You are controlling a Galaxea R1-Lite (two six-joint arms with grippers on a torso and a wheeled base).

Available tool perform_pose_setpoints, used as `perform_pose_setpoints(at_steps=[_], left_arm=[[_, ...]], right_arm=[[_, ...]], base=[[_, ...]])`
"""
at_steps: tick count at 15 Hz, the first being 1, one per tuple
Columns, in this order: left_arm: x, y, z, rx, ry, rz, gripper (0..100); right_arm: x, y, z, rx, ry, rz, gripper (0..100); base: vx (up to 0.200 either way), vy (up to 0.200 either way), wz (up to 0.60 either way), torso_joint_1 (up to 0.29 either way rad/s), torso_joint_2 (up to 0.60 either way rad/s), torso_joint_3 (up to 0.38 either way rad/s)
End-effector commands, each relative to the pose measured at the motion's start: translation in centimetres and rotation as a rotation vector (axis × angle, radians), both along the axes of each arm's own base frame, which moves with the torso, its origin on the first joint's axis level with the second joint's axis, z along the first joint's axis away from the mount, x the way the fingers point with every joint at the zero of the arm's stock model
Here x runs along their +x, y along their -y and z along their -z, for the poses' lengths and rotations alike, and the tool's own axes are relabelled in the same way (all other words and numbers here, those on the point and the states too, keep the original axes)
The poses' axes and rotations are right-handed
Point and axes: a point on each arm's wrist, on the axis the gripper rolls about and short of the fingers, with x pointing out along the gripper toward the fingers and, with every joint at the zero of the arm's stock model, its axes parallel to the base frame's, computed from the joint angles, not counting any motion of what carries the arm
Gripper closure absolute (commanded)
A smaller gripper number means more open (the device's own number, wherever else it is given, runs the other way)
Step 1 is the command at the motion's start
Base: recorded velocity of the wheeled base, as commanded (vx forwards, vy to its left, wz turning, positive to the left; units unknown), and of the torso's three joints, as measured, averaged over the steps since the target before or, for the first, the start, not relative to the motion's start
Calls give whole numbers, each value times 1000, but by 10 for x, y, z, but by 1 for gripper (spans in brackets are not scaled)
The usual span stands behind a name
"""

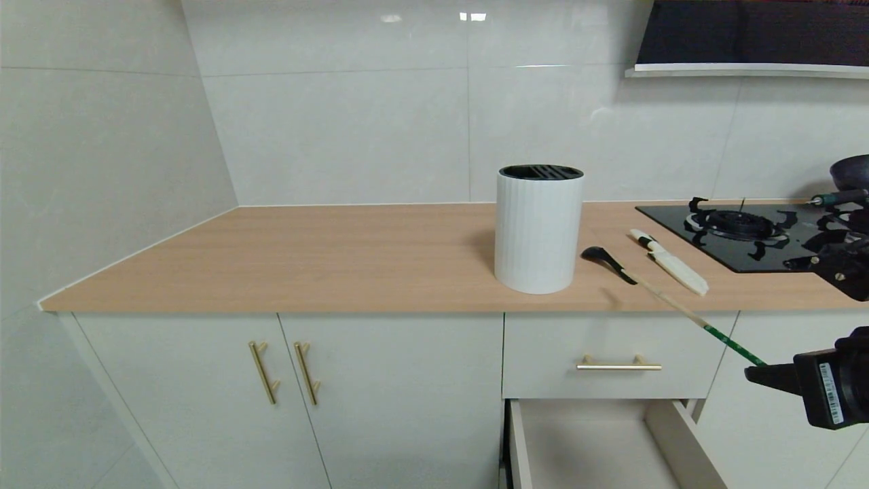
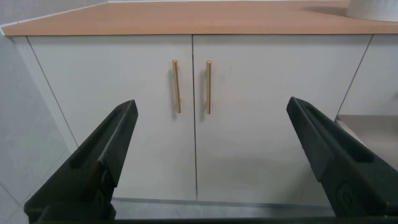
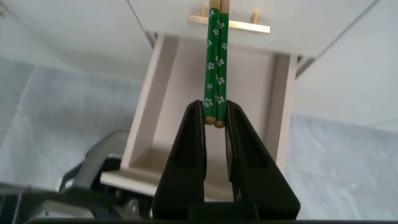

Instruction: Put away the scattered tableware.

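Right pincer [image 1: 755,372] clamped on the green end of a pair of chopsticks [image 1: 699,319], out past the desk's [image 1: 339,258] front edge. Their pale far end slants up over the edge, close by a black spoon [image 1: 601,257]; contact unclear. A knife [image 1: 669,261] lies just beside the spoon. A white slotted holder [image 1: 538,231] stands upright beside them. Stove [image 1: 747,231] at the desk's right end, white tiled wall [image 1: 339,122] behind. Drawer [image 1: 584,441] below hangs open. Left pincer [image 2: 211,106] is low, fingers apart, facing the cabinet doors [image 2: 193,124].

The bottom edge cuts off the open drawer [image 1: 662,435].
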Motion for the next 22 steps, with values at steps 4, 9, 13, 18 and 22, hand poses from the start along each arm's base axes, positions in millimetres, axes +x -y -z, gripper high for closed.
perform_pose_setpoints(at_steps=[4,9,13,18,22], left_arm=[[0,0,0,0,0,0,0],[0,0,0,0,1,0,0],[0,0,0,0,1,0,0],[0,0,0,0,1,0,0],[0,0,0,0,1,0,0]], right_arm=[[-8,-8,12,-16,-41,-91,100],[-13,-13,18,-26,-59,-135,100],[-16,-18,22,-28,-78,-183,100],[-10,-25,37,-53,-151,-210,100],[0,-31,48,-71,-213,-221,100]], base=[[0,0,0,-13,29,20],[0,0,0,-153,392,242],[0,0,0,-159,460,290],[0,0,0,-103,393,258],[0,0,0,-29,32,41]])
